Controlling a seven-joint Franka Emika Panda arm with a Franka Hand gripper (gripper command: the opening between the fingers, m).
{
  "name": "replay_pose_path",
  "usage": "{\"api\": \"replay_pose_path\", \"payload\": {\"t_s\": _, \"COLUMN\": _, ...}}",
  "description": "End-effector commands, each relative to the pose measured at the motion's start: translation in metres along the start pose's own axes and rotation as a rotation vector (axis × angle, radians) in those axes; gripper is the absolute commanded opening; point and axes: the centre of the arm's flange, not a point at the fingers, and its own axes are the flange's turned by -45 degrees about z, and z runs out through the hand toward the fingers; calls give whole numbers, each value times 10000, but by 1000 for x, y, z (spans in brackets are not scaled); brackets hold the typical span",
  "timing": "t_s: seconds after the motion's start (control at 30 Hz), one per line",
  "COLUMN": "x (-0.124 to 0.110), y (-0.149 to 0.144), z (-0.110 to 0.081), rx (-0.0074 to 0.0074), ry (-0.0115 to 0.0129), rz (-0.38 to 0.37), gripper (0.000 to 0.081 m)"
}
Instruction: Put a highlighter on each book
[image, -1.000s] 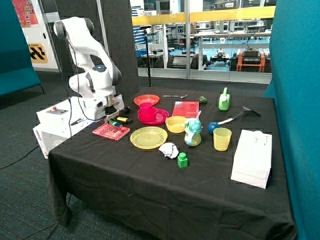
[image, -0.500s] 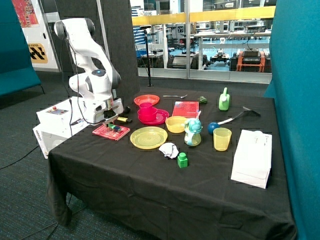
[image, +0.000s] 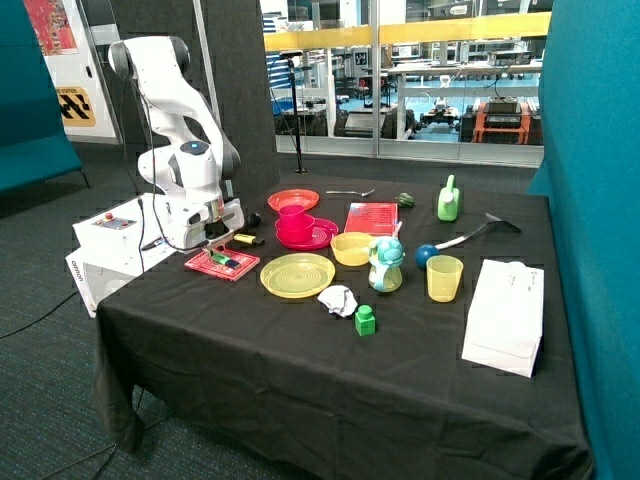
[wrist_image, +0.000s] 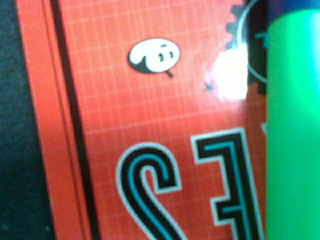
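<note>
The arm bends low, its end effector (image: 213, 247) just above the near book (image: 222, 264). Whether it grips the green highlighter (wrist_image: 292, 130) lying there cannot be told. The cover's large outlined letters are cut off.

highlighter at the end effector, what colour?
Green highlighter, clearest in wrist view, over the red book.

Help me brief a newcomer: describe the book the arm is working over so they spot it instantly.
On the black table, look under the white arm's gripper beside the yellow plate. The red book lies flat there with a green highlighter on it; the other red book is bare.
</note>
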Motion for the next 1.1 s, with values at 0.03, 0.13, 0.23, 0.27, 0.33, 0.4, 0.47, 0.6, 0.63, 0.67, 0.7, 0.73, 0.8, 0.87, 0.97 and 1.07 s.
{"api": "replay_pose_path", "payload": {"t_s": 0.03, "x": 5, "y": 0, "z": -1, "rx": 48, "ry": -17, "rz": -132, "gripper": 664}}
{"api": "replay_pose_path", "payload": {"t_s": 0.13, "x": 8, "y": -1, "z": -3, "rx": 48, "ry": -16, "rz": -158, "gripper": 659}}
{"api": "replay_pose_path", "payload": {"t_s": 0.23, "x": 9, "y": -2, "z": -5, "rx": 48, "ry": -16, "rz": -192, "gripper": 653}}
{"api": "replay_pose_path", "payload": {"t_s": 0.27, "x": 10, "y": -2, "z": -7, "rx": 48, "ry": -16, "rz": -211, "gripper": 649}}
{"api": "replay_pose_path", "payload": {"t_s": 0.33, "x": 9, "y": -3, "z": -9, "rx": 49, "ry": -16, "rz": -255, "gripper": 615}}
{"api": "replay_pose_path", "payload": {"t_s": 0.4, "x": 8, "y": -6, "z": -13, "rx": 49, "ry": -16, "rz": -340, "gripper": 541}}
{"api": "replay_pose_path", "payload": {"t_s": 0.47, "x": 6, "y": -9, "z": -18, "rx": 49, "ry": -16, "rz": -491, "gripper": 486}}
{"api": "replay_pose_path", "payload": {"t_s": 0.6, "x": 0, "y": -21, "z": -28, "rx": 49, "ry": -15, "rz": -954, "gripper": 414}}
{"api": "replay_pose_path", "payload": {"t_s": 0.63, "x": -2, "y": -24, "z": -30, "rx": 49, "ry": -14, "rz": -1028, "gripper": 404}}
{"api": "replay_pose_path", "payload": {"t_s": 0.67, "x": -4, "y": -27, "z": -32, "rx": 49, "ry": -14, "rz": -1132, "gripper": 396}}
{"api": "replay_pose_path", "payload": {"t_s": 0.7, "x": -5, "y": -30, "z": -34, "rx": 49, "ry": -14, "rz": -1185, "gripper": 391}}
{"api": "replay_pose_path", "payload": {"t_s": 0.73, "x": -7, "y": -33, "z": -36, "rx": 49, "ry": -14, "rz": -1268, "gripper": 385}}
{"api": "replay_pose_path", "payload": {"t_s": 0.8, "x": -10, "y": -39, "z": -39, "rx": 49, "ry": -13, "rz": -1429, "gripper": 369}}
{"api": "replay_pose_path", "payload": {"t_s": 0.87, "x": -13, "y": -46, "z": -43, "rx": 50, "ry": -13, "rz": -1607, "gripper": 356}}
{"api": "replay_pose_path", "payload": {"t_s": 0.97, "x": -16, "y": -56, "z": -47, "rx": 50, "ry": -12, "rz": -1823, "gripper": 347}}
{"api": "replay_pose_path", "payload": {"t_s": 1.07, "x": -19, "y": -67, "z": -52, "rx": 50, "ry": -12, "rz": -2097, "gripper": 356}}
